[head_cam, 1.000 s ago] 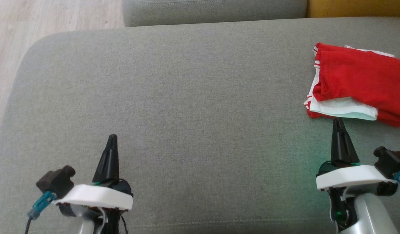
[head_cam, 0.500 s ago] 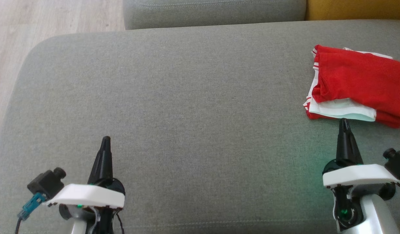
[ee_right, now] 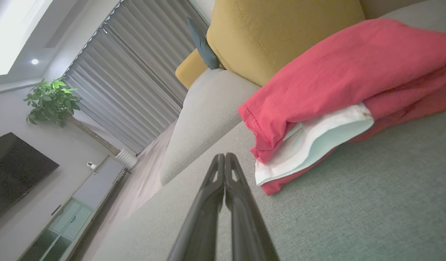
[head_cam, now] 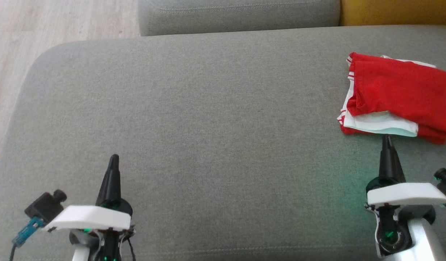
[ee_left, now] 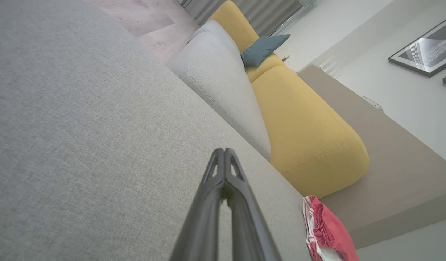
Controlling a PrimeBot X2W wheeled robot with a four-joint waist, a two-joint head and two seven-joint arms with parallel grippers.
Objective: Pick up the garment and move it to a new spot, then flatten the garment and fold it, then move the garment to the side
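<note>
The garment (head_cam: 397, 96) is red with white trim, folded into a small stack at the right edge of the grey cushion (head_cam: 208, 127); it also appears close up in the right wrist view (ee_right: 339, 94) and far off in the left wrist view (ee_left: 328, 235). My right gripper (head_cam: 387, 138) is shut and empty, its tip just short of the stack's near edge, apart from it. Its fingers (ee_right: 224, 159) press together. At the lower left my left gripper (head_cam: 114, 158) is shut and empty over bare cushion, fingers (ee_left: 223, 154) closed.
A second grey cushion (head_cam: 237, 14) and a yellow cushion (head_cam: 397, 11) lie beyond the far edge. Wooden floor (head_cam: 45, 32) shows past the cushion's rounded left corner. A yellow sofa back (ee_right: 281, 32) rises behind the garment.
The left gripper has shifted slightly left, the right one slightly right. The whole picture slid down a little. The garment lies as before.
</note>
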